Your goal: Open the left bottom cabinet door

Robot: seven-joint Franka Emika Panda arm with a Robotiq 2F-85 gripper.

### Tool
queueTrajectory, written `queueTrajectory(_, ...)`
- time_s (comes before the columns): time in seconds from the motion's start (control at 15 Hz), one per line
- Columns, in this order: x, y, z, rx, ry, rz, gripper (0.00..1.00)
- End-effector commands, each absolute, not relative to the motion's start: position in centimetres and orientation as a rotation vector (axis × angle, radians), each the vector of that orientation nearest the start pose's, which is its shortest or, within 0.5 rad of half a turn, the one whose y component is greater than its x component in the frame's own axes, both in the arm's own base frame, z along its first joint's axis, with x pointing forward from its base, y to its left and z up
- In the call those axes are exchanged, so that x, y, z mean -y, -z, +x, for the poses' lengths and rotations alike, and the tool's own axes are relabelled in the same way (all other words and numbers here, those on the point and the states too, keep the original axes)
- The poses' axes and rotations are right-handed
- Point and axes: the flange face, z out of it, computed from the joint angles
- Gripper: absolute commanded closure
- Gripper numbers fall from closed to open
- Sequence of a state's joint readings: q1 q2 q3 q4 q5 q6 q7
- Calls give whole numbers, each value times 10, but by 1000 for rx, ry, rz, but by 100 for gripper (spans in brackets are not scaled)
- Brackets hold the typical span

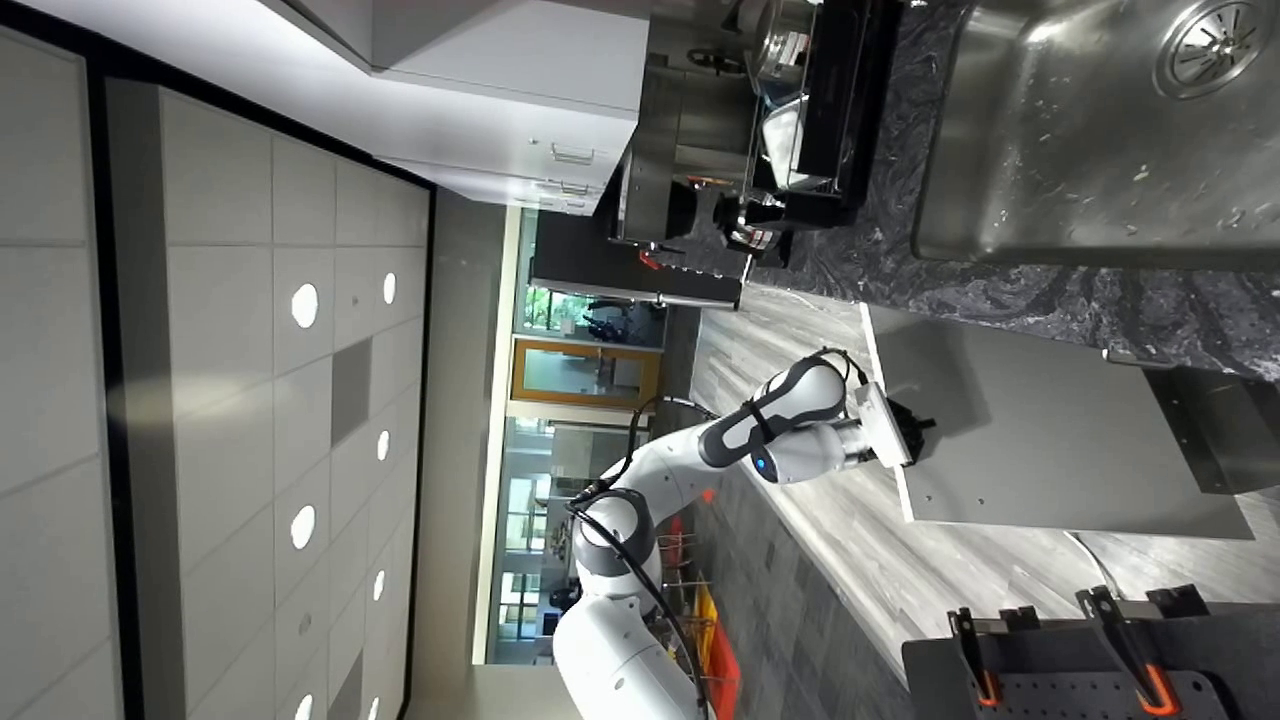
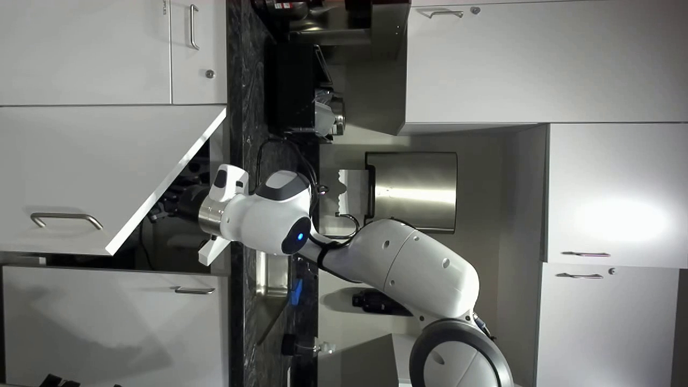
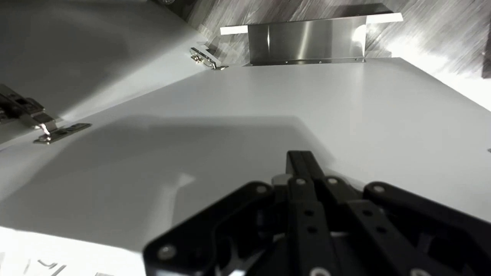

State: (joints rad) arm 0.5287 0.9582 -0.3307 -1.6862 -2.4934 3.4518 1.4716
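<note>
Cabinet door (image 2: 80, 172), left bottom, standing open

Principal item: one large flat panel, pale grey-white, set below the dark marbled countertop (image 1: 1000, 292) and between matching neighbour panels (image 2: 107, 322). Position: angled outward from the cabinet opening (image 2: 180, 244), its free side well apart from it. Outer face: one slim metal handle (image 2: 65, 216), near the free edge. Inner face (image 1: 1050, 440): plain, grey from where I stand, partly in shadow. Fittings, per the wrist view: two metal hinges (image 3: 203, 57) along one side; one bent metal sheet (image 3: 307, 42) at the far edge, with wood-look floor (image 3: 268, 9) beyond.

Machine: one white jointed arm (image 2: 424, 269), blue light (image 2: 300, 236) lit near its wrist. Gripper (image 3: 301, 159): black, hanging in the gap between door and opening, on the panel's inner side. Fingers (image 3: 296, 163): clenched together, side against side, tips over the inner face; whether they touch it I cannot tell.

Surroundings: steel sink (image 1: 1080, 150), let into the countertop. Black rack (image 2: 293, 86), standing on the same. Steel towel dispenser (image 2: 416, 188), wall-mounted, white sheet (image 2: 353, 188) protruding. Pale upper cabinets (image 2: 537, 64), above the countertop. Tiled ceiling (image 1: 220, 330), round lights (image 1: 304, 305) aglow. Black-and-orange tools (image 1: 1118, 632), well apart from the gripper.
</note>
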Motion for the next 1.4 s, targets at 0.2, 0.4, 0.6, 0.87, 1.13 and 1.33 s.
queueTrajectory(0.2,-199,-55,493,2329,389,-2346,100)
queueTrajectory(0.4,-214,-60,492,2377,408,-2304,100)
queueTrajectory(0.6,-228,-66,492,2419,436,-2267,100)
queueTrajectory(0.87,-245,-75,495,2461,479,-2238,100)
queueTrajectory(1.13,-253,-80,497,2495,509,-2216,100)
queueTrajectory(1.33,-253,-82,496,2499,500,-2228,100)
